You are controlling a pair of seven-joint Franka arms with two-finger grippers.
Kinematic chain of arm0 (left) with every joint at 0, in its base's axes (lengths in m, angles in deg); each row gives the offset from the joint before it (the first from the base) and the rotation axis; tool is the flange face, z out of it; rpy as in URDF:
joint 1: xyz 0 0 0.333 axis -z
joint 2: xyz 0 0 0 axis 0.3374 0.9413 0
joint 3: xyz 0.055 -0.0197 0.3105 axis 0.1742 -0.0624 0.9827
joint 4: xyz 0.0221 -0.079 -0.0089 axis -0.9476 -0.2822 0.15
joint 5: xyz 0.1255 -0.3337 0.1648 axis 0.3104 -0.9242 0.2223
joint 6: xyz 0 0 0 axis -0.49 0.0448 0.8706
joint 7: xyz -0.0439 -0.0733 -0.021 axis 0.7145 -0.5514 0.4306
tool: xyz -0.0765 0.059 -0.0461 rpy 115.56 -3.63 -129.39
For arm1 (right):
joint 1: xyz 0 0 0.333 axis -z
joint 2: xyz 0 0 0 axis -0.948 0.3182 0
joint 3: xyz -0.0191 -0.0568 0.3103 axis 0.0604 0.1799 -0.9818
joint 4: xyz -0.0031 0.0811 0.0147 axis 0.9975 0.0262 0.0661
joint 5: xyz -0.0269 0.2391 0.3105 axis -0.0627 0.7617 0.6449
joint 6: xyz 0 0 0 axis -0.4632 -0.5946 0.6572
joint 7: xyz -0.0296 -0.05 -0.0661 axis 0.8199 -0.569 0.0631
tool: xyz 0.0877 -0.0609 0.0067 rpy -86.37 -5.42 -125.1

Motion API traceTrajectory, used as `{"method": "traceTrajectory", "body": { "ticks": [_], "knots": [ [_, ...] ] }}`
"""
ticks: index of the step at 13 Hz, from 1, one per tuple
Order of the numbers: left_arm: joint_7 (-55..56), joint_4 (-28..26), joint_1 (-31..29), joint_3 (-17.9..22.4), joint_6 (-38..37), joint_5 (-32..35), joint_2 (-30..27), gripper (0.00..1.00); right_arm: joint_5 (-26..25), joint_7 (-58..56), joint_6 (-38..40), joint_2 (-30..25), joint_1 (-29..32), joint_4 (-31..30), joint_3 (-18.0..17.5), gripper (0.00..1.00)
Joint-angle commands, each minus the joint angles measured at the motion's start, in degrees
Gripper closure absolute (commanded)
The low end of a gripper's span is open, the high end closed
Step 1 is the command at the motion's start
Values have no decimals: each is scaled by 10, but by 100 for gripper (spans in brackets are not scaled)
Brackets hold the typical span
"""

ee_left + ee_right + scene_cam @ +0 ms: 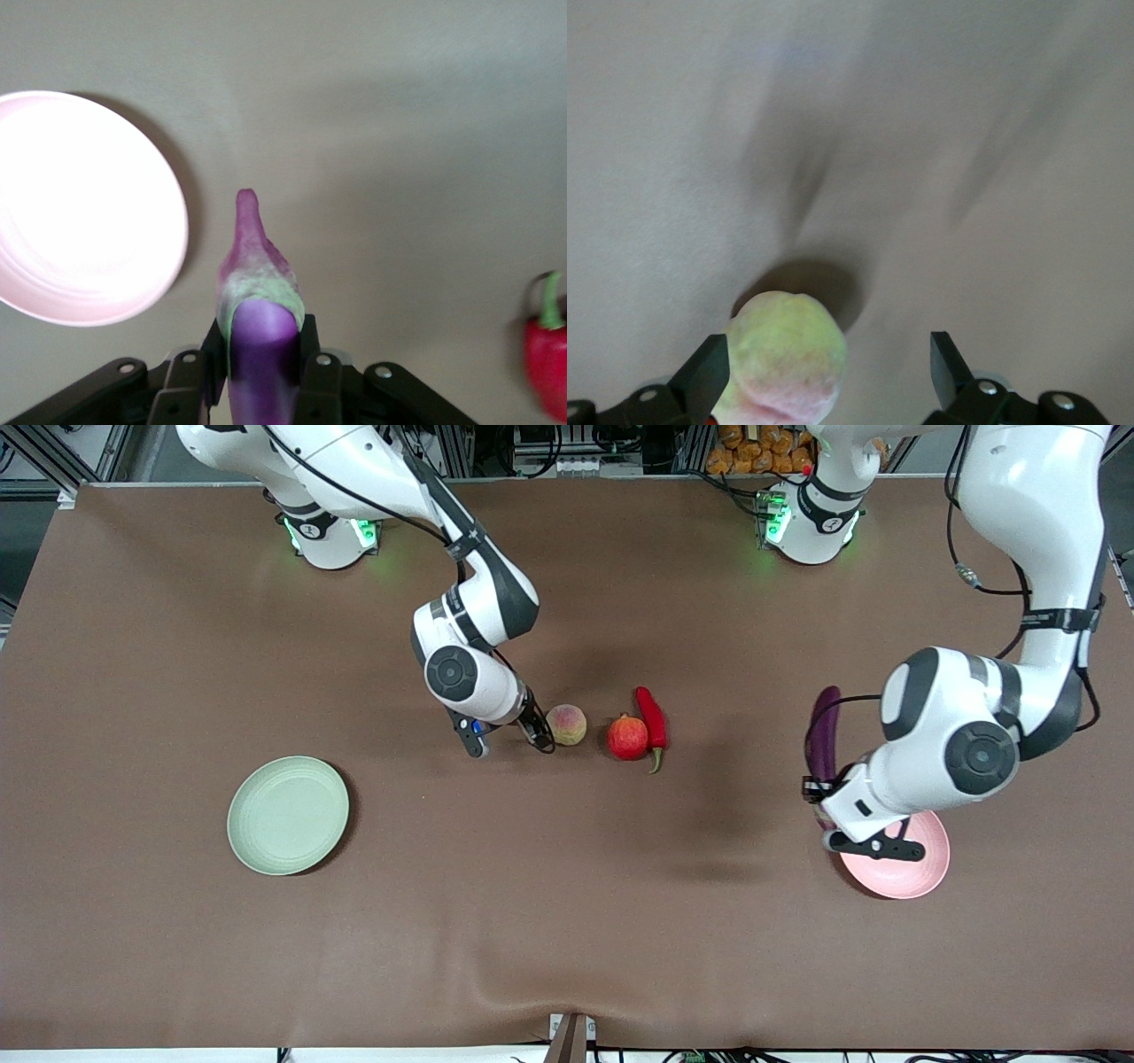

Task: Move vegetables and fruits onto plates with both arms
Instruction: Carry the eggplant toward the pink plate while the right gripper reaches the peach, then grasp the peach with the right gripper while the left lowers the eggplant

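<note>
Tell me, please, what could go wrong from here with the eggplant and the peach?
1. The left end effector holds the eggplant near one end, so the long free part may swing or slip before it reaches the pink plate.
2. The right end effector is open, with the peach still below it, nearer one finger rather than centred; closing may push it aside, perhaps toward the red fruit and chili nearby.

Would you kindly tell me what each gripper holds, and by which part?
The left gripper grips the eggplant near its stem end. The right gripper holds nothing; the peach sits on the table below its open fingers.
</note>
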Motion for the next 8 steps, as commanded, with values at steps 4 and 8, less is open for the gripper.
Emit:
{"method": "traceTrajectory", "body": {
  "ticks": [4, 8],
  "knots": [
    [-149, 1, -36, 1, 68, 38, 53, 100, -21, 61, -78, 39, -36, 23, 10, 0],
    [-151, 1, -29, 1, 80, 47, 69, 100, -20, 62, -120, 70, -71, 23, 11, 0]
  ]
}}
